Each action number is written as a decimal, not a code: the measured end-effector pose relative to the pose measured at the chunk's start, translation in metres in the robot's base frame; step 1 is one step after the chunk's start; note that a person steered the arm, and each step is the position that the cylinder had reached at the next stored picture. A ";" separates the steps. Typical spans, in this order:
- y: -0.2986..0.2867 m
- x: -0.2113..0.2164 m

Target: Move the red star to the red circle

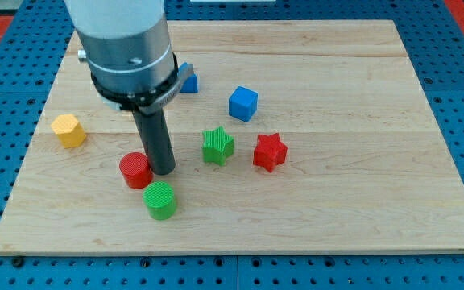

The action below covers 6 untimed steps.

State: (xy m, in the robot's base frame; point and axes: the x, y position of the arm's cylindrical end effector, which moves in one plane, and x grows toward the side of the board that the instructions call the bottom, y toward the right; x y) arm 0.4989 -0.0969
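The red star (269,152) lies near the board's middle, just to the right of the green star (217,146) in the view. The red circle (136,170) sits toward the bottom-left corner. My tip (163,171) rests upright just beside the red circle, well apart from the red star; there is no gripper, only the rod. The arm's grey housing (127,48) hides part of a blue block (188,78), its shape unclear. One green circle (161,200), one blue cube (243,104) and one yellow block (68,130) also lie on the wooden board (361,201).

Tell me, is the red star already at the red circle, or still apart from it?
Apart. The red star sits toward the view's right, with the green star and my tip between it and the red circle.
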 end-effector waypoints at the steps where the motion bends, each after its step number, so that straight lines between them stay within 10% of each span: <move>1: -0.002 -0.002; 3: -0.030 0.020; 6: 0.214 0.009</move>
State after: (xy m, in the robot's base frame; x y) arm 0.5077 0.1168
